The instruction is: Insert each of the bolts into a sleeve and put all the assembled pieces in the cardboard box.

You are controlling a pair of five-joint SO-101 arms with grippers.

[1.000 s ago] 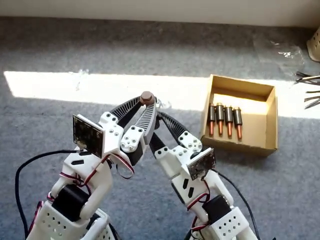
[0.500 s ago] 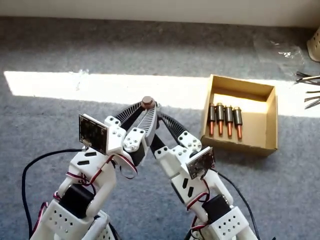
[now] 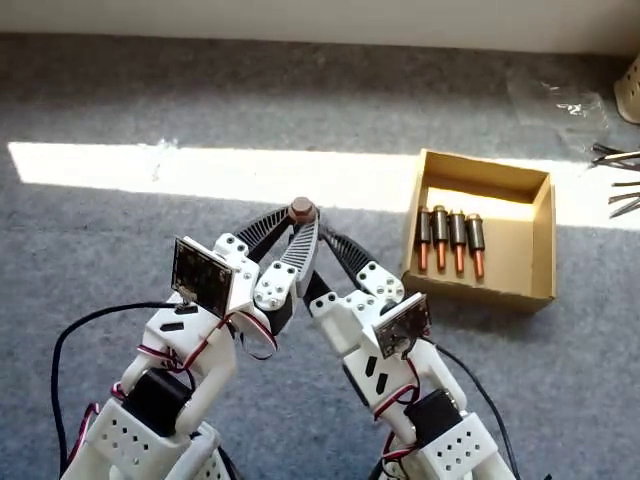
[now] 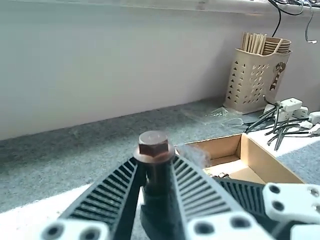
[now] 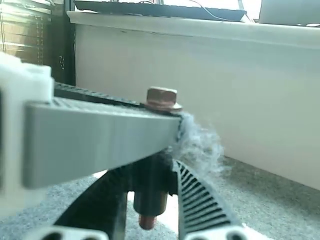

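Lying in cardboard box [image 3: 475,290] (four pieces [image 3: 440,236])

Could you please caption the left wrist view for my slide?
Left gripper clasps the bolt-and-sleeve assembly, with the cardboard box beyond.

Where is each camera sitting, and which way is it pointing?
High view: fixed above, looking down at the carpet; shows the left gripper, the right gripper and the cardboard box.
Left wrist view: on the left arm, facing along its gripper, shut on the bolt, toward the wall.
Right wrist view: on the right arm, facing along its gripper toward the wall.
Shared: all three show the bolt.
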